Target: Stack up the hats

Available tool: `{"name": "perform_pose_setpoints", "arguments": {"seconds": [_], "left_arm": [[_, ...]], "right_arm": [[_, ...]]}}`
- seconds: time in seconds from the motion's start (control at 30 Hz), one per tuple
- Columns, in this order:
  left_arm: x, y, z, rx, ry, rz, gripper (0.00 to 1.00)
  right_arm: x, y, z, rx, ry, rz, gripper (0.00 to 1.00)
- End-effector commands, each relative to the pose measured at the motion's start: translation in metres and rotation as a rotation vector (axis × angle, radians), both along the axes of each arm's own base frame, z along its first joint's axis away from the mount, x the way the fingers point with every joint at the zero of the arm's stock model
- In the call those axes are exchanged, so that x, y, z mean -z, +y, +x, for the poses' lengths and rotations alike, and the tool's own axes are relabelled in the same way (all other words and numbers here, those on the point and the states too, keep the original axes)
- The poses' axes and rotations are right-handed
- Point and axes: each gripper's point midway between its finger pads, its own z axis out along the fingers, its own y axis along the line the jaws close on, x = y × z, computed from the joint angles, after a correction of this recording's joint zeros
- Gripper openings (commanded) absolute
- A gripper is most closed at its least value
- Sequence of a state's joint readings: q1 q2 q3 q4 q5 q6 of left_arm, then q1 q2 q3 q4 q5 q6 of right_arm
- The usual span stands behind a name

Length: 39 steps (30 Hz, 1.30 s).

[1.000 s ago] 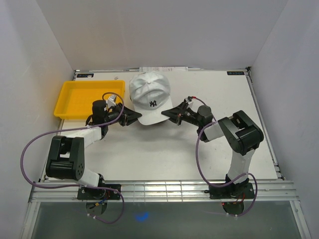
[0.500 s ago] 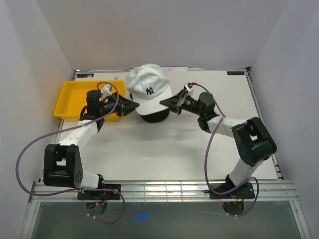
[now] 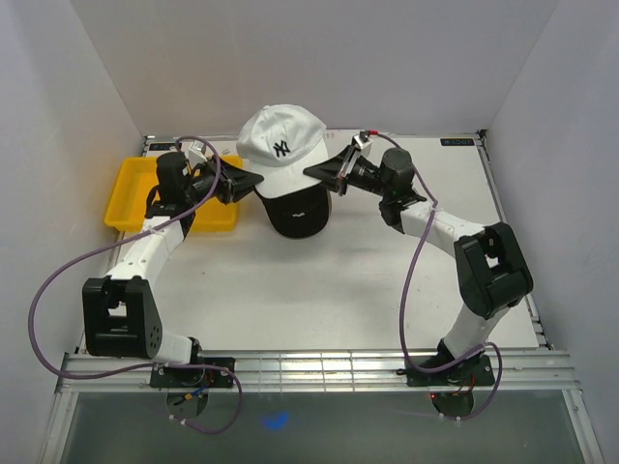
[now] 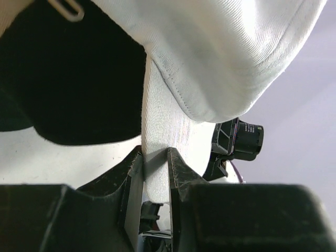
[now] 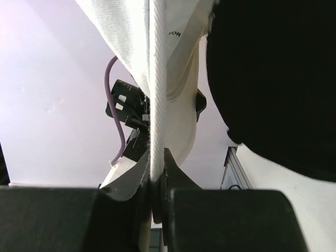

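Your left gripper point(image 3: 250, 183) and right gripper point(image 3: 315, 174) are each clamped tight on opposite edges of the white cap point(image 3: 278, 135), holding it aloft between them. The black cap point(image 3: 296, 215) sits on the table point(image 3: 387, 290) just beneath, slightly toward the 2 bases.

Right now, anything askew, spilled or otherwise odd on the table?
Nothing stands out. The white cap is pinched at opposite sides by the left gripper and the right gripper, and hangs roughly level over the black cap. The black cap sits crown-up on the table. Nothing looks spilled or damaged.
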<state>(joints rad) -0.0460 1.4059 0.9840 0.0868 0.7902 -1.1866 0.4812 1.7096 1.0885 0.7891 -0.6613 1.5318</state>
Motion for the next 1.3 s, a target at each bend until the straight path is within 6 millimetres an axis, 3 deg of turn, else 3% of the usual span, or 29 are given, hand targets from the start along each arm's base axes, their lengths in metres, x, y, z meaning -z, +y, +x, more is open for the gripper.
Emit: {"name": "perform_pose_setpoints", "arguments": {"seconds": [0.0, 0.2, 0.47, 0.77, 1.27], "left_arm": [[-0.033, 0.016, 0.035, -0.094, -0.079, 0.004, 0.00], [-0.059, 0.018, 0.062, -0.092, -0.099, -0.002, 0.00], [-0.058, 0.018, 0.076, -0.067, -0.070, -0.022, 0.00], [-0.039, 0.015, 0.061, -0.037, -0.052, -0.040, 0.00], [-0.026, 0.014, 0.027, -0.010, -0.103, 0.005, 0.00]], "right_arm": [[-0.020, 0.012, -0.006, -0.107, -0.059, -0.023, 0.08], [-0.041, 0.024, 0.015, -0.111, -0.073, -0.012, 0.08], [-0.046, 0.029, 0.027, -0.109, -0.065, -0.016, 0.08], [-0.022, 0.017, 0.009, -0.101, -0.052, -0.028, 0.08], [0.015, -0.004, -0.030, -0.079, -0.063, -0.056, 0.08]]}}
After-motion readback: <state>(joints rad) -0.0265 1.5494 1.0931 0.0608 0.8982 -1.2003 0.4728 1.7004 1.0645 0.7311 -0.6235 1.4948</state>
